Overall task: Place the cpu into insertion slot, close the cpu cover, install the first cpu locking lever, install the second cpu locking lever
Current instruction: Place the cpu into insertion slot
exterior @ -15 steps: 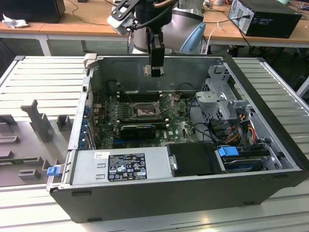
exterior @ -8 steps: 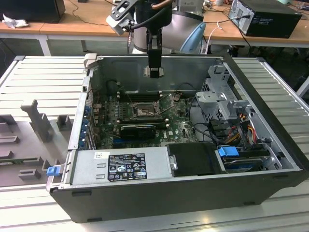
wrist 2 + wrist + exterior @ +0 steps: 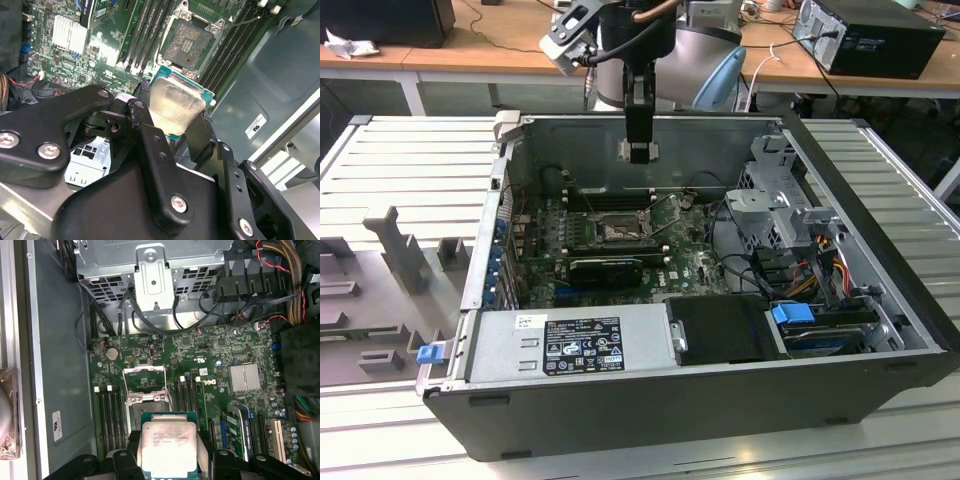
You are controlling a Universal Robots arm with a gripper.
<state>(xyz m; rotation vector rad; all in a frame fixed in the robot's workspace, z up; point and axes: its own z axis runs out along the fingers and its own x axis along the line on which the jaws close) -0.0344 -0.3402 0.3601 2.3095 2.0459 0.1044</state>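
My gripper point(image 3: 638, 152) hangs inside the open computer case, above the back of the green motherboard point(image 3: 690, 265), shut on the cpu point(image 3: 639, 150). In both wrist views the cpu point(image 3: 175, 106) point(image 3: 169, 446) sits flat between the black fingers point(image 3: 146, 131), silvery top showing, with a green edge around it. The insertion slot point(image 3: 187, 44) point(image 3: 143, 412) lies open and bare below and slightly ahead of the chip. The cpu cover point(image 3: 144, 374) stands swung back beside the slot. A thin wire locking lever point(image 3: 245, 21) sticks out past the socket corner.
Black memory slots point(image 3: 145, 30) flank the socket on both sides. A finned heatsink point(image 3: 243, 377), a metal drive cage point(image 3: 775, 210) with cable bundles, and a grey power supply point(image 3: 570, 345) fill the case. Grey fixtures point(image 3: 395, 255) stand on the table at the exterior view's left.
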